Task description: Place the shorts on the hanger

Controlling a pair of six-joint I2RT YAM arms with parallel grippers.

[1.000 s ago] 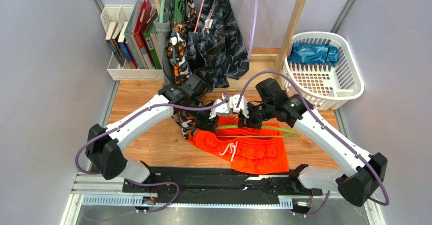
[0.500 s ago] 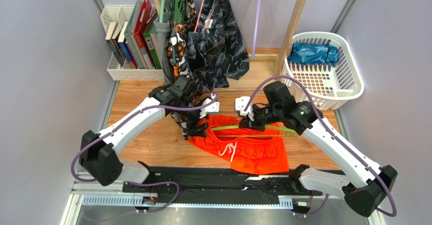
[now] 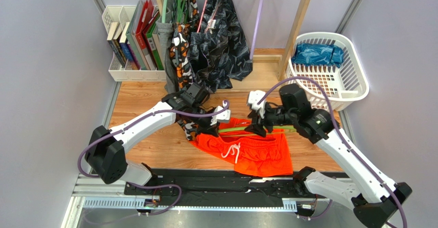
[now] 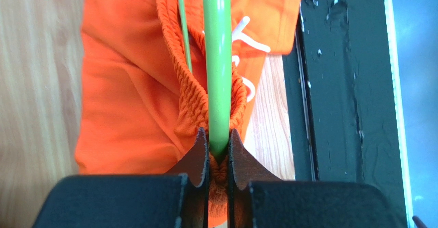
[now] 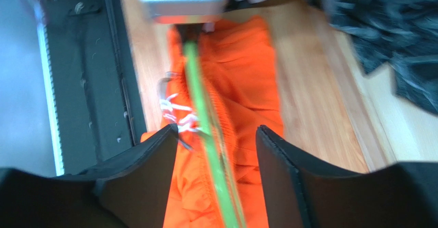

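Note:
The orange shorts (image 3: 259, 155) lie flat on the wooden table, white drawstring up. The lime-green hanger (image 3: 237, 129) lies across their waistband. My left gripper (image 3: 215, 122) is shut on the hanger's left end (image 4: 217, 58), with the bunched orange waistband (image 4: 193, 99) pinched in the same jaws (image 4: 218, 141). My right gripper (image 3: 256, 127) is open over the hanger's middle. In the right wrist view its fingers (image 5: 216, 135) straddle the green bar (image 5: 204, 116) and the shorts (image 5: 247, 79) without touching either.
A camo garment (image 3: 189, 128) lies under my left forearm beside the shorts. Black patterned clothes (image 3: 221, 38) and a lavender hanger (image 3: 257, 22) hang at the back. A book rack (image 3: 131, 38) stands back left, a white basket (image 3: 354, 87) back right. A black rail (image 3: 216, 184) runs along the front.
My left gripper opened wide, shifted right and closed on the hanger's left end. My right gripper let go of the hanger and now stands open around it.

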